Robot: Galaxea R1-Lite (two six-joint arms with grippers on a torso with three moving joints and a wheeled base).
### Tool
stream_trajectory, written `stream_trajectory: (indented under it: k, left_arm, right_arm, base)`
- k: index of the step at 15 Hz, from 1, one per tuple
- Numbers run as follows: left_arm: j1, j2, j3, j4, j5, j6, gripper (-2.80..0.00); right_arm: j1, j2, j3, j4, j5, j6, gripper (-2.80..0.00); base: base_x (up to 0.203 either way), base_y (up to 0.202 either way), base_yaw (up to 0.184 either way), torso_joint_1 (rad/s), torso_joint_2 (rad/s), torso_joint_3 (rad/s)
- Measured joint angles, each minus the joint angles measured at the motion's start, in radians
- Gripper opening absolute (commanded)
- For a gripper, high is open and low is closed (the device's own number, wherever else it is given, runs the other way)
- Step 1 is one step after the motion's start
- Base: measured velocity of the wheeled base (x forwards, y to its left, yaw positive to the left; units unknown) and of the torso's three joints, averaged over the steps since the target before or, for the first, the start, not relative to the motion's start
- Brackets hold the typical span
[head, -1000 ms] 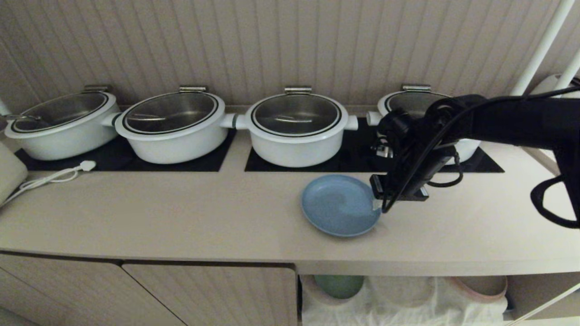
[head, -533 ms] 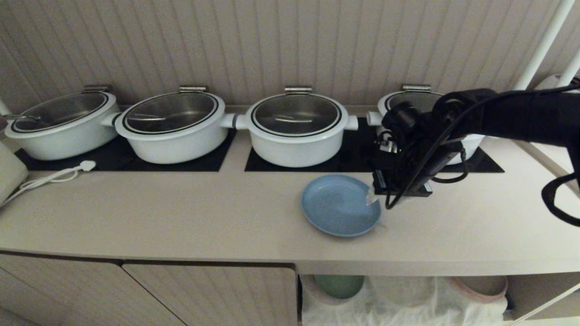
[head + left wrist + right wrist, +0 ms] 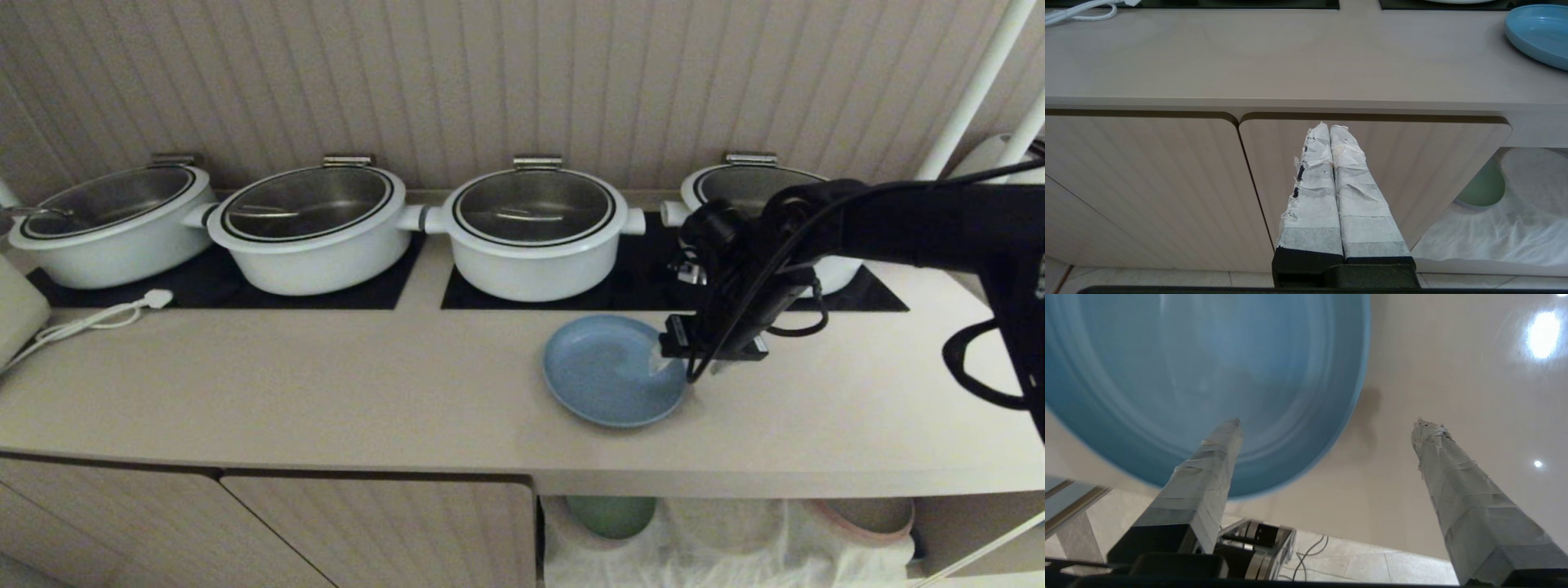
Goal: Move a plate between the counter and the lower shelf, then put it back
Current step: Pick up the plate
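The plate (image 3: 614,371) lies flat on the counter (image 3: 326,384), near its front edge.
The right gripper (image 3: 682,365) hovers at its right rim, fingers spread wide, holding nothing — 1 over the plate, 1 beyond it. Whether the shelf trip is done or pending, I cannot tell; the left gripper (image 3: 1331,134) hangs pressed together by the cabinet doors (image 3: 1167,183).

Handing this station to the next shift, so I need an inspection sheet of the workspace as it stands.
Surface: counter, beige, black hob panels at the back.
Job's things: plate flat on the counter; lower shelf holds a white cloth.
Clutter: four white pots on the hobs; green plate and pink-edged plate on the shelf.
Grippers: right gripper open, one finger over the plate's rim, one over bare counter; left gripper shut, before the cabinet doors.
Cables: white cord at the counter's left end.
Surroundings: ribbed wall.
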Motion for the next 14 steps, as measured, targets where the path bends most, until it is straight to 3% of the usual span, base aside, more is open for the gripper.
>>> stream_trajectory:
  k: [14]
  left_arm:
    - [0.000,0.000,0.000,0.000,0.000,0.000,-2.80]
  right_arm:
    - [-0.003,0.050,0.000,-0.028,0.000,-0.008,0.00]
  base:
    - [0.000,0.000,0.000,0.000,0.00,0.000]
